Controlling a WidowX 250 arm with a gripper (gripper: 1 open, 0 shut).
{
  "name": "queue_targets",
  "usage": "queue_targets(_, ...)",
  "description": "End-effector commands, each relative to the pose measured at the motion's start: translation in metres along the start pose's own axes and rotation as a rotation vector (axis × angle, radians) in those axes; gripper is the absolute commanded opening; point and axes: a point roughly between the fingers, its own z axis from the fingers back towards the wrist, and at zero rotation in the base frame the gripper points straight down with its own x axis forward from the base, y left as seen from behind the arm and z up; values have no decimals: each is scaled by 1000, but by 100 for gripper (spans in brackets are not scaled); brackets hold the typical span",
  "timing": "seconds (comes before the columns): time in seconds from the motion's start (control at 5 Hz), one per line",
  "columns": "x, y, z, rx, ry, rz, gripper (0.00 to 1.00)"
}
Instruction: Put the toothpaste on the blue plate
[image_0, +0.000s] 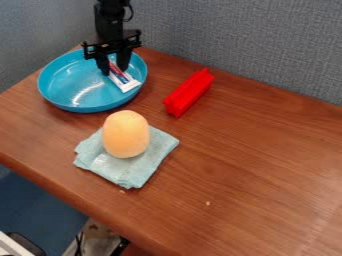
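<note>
Camera view from above the table's front edge is showing a single black gripper (116, 64) pointing straight down over the right inner slope of the blue plate (70, 88), at the back left of the wooden table (254, 150). Directly under the fingertips, the toothpaste (122, 77) is lying inside the plate, its long axis running diagonally from the back left, beneath the gripper, toward the front right rim, where its white end is showing. Nothing is separating the fingers from the tube; they are sitting right at it, on either side of its upper end. Jaws are standing partly closed, fairly narrow around the tube, though whether they are actually pinching it cannot be told at this size. Nearby, a red block (190, 92) is lying to the right of the plate, and an orange egg-shaped object (127, 133) is resting on a pale teal cloth (124, 157) in front.
</note>
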Motion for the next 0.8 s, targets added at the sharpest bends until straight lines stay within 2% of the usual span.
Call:
queue_targets(0.0, 9, -9, 28, -41, -51, -7, 100)
queue_targets(0.2, 9, -9, 27, -40, -48, -6, 0)
queue_targets(0.4, 8, -9, 30, -41, -41, -12, 100)
queue_targets(0.6, 7, -10, 31, -39, -35, -20, 100)
